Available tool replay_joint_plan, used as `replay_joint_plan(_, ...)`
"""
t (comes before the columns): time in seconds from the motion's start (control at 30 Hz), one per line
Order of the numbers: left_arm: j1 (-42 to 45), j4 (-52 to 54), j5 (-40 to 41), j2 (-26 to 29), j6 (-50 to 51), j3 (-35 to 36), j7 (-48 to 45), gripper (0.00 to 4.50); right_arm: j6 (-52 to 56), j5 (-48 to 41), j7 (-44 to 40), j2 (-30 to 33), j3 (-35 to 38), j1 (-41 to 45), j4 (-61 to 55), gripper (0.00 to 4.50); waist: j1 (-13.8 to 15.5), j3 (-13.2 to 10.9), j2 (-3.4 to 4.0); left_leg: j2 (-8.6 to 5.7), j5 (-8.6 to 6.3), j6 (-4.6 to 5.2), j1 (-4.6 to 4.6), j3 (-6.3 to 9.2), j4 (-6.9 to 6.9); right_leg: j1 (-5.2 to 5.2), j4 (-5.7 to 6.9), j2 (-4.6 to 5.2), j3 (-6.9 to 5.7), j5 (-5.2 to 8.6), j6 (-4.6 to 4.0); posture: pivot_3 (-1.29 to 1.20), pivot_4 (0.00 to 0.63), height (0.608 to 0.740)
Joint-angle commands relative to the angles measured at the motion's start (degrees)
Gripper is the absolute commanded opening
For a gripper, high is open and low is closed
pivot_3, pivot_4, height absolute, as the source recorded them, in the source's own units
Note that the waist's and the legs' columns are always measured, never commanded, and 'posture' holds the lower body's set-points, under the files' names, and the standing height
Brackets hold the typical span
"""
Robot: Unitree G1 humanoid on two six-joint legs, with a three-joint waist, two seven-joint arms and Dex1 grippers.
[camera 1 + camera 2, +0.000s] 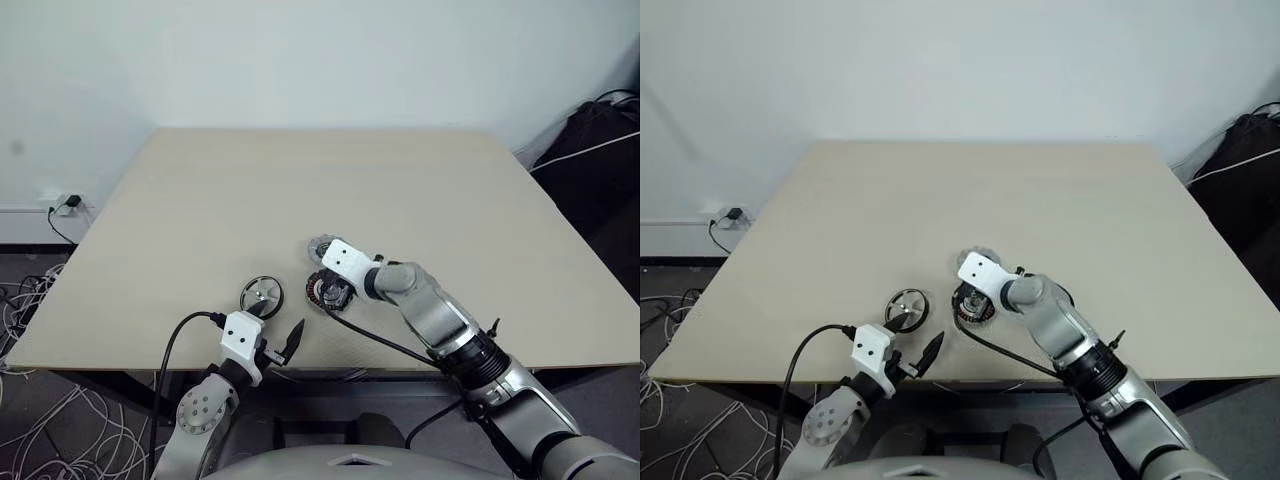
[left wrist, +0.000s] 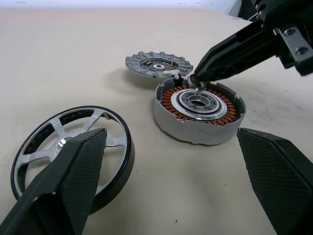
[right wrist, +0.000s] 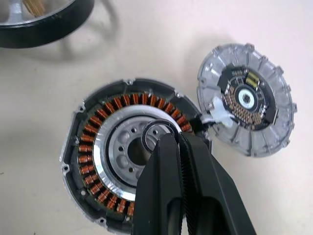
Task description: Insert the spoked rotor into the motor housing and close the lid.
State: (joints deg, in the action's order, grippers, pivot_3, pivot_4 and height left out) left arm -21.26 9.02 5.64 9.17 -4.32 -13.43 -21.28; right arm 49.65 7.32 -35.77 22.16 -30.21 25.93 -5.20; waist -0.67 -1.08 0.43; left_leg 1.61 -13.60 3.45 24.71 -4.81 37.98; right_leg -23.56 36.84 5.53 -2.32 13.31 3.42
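- Far left, off the worktop's [image 1: 420, 190] edge, a tangle of white cables [image 1: 40, 420] lies on the floor, with a wall socket [image 1: 62, 204] above them.
- Left hand [image 1: 278, 343] hangs at the worktop's near edge, its two black fingers spread wide apart, gripping nothing.
- Just beyond that hand sits the spoked rotor [image 1: 261, 295], flat on the worktop, shiny spokes and small hub showing inside a dark rim; in the left wrist view it lies right beside one finger [image 2: 73, 176], whether touching I cannot tell.
- Next along, the motor housing [image 2: 198, 111] sits open on the worktop, copper windings ringing a silver centre, near the rotor but apart from it.
- Over the housing comes the right hand [image 3: 180, 139], angled downward, fingers pressed together; their tips sit at the inner edge of the silver centre.
- A small thin metal ring [image 3: 155, 136] is right at those tips; whether it is pinched or merely touched I cannot tell.
- Just beside the housing on its far side lies the lid [image 3: 249, 99], dull grey with a notched rim, its inner face with dark centre turned up, a small white connector [image 3: 218, 110] at the edge nearest the housing.
- Far right, beyond the worktop's corner, a dark bag [image 1: 600, 150] rests on the floor.
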Motion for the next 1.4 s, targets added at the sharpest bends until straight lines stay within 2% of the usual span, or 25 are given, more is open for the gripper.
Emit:
replay_joint_plan(0.03,0.7,0.7,0.1,-0.2,-1.0,-0.1,-0.1,4.5,2.2,-1.6,-2.1,0.3,1.4,1.8,-1.7,0.03,0.0,0.0,0.0,0.0,0.0,0.0,0.0,0.0,0.0,0.0,0.0,0.0,0.0,0.0,0.0,0.0,0.0,0.74)
replay_joint_plan(0.6,0.3,2.0,0.3,-0.4,-0.6,-0.3,0.1,4.5,2.8,-3.2,-2.5,-1.8,1.4,4.7,5.3,0.03,0.0,0.0,0.0,-0.01,0.0,0.0,0.0,0.0,0.01,0.0,0.0,0.0,0.0,-0.01,-0.01,0.0,0.0,0.74)
replay_joint_plan(1.4,0.4,0.4,0.3,-0.8,-1.8,-0.2,0.1,4.5,2.1,-2.6,-4.0,0.0,0.4,6.3,7.5,0.03,0.0,0.0,0.0,-0.01,0.0,0.0,0.0,0.0,0.02,0.01,0.01,0.0,0.0,-0.03,-0.04,0.0,0.0,0.74)
